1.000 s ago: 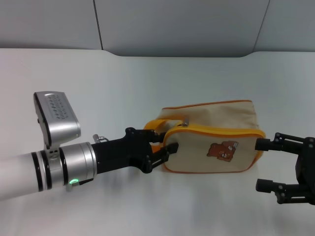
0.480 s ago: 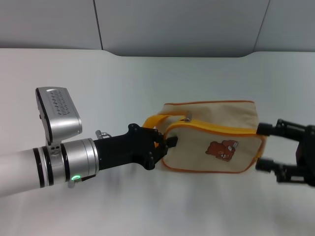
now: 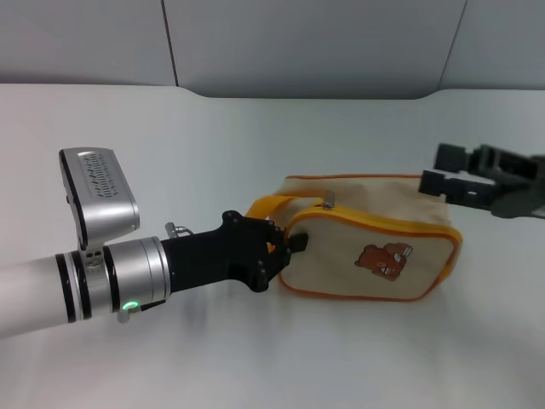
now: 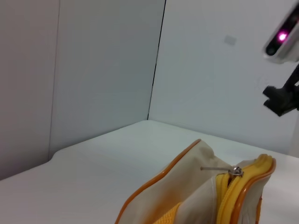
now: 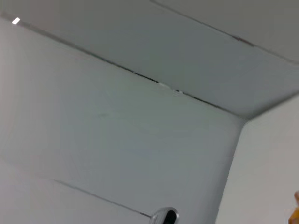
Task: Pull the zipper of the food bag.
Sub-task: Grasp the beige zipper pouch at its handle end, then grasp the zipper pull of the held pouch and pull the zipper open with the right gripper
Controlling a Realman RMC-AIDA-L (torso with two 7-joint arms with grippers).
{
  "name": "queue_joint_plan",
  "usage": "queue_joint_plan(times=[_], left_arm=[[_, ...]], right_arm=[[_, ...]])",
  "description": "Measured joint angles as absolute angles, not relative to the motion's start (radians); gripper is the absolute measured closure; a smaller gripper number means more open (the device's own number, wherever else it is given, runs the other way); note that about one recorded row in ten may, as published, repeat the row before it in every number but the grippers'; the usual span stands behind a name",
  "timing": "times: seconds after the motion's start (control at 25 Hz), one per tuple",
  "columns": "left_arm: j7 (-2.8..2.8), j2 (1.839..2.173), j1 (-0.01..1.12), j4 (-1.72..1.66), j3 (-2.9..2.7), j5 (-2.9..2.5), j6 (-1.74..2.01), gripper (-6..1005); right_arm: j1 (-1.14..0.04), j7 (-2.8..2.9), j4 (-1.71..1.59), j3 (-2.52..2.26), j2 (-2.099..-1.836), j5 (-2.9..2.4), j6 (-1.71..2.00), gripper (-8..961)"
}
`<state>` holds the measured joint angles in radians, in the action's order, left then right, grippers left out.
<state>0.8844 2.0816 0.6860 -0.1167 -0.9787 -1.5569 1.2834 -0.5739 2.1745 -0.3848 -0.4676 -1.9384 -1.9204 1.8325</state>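
The beige food bag [image 3: 366,247], with a brown bear patch [image 3: 385,259], lies on the white table. Its yellow-orange zipper [image 3: 383,225] runs along the top front edge, and the silver pull tab [image 3: 326,203] sits at the left end by the yellow strap [image 3: 266,206]. My left gripper [image 3: 279,249] is shut on the bag's left end. The left wrist view shows the pull tab [image 4: 232,171] and the zipper [image 4: 247,184] close up. My right gripper [image 3: 444,170] is open, raised above the bag's far right corner and not touching it.
The white table [image 3: 255,145] stretches to a grey wall [image 3: 306,43] at the back. The right wrist view shows mostly wall panels [image 5: 140,116]. The left arm's silver wrist camera [image 3: 98,204] stands above the forearm.
My right gripper has lifted from beside the bag's right end, up and toward the back. My left gripper has closed on the bag's left end, and the bag shifted slightly.
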Motion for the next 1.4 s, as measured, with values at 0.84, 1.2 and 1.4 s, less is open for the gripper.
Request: queue_joint_plan(times=[0.84, 1.2, 1.4], left_arm=[[0.875, 2.082, 0.691, -0.208, -1.037, -1.569, 1.307, 933], [0.875, 2.082, 0.693, -0.223, -1.045, -1.57, 1.308, 937], [0.876, 2.082, 0.693, -0.228, -1.054, -1.571, 1.31, 937]], right_arm=[[-0.658, 2.435, -0.363, -0.583, -1.987, -1.923, 1.595, 217], [-0.678, 2.454, -0.362, -0.639, -2.0, -1.922, 1.546, 233], [-0.68, 2.455, -0.362, -0.639, -2.003, -1.922, 1.541, 242]])
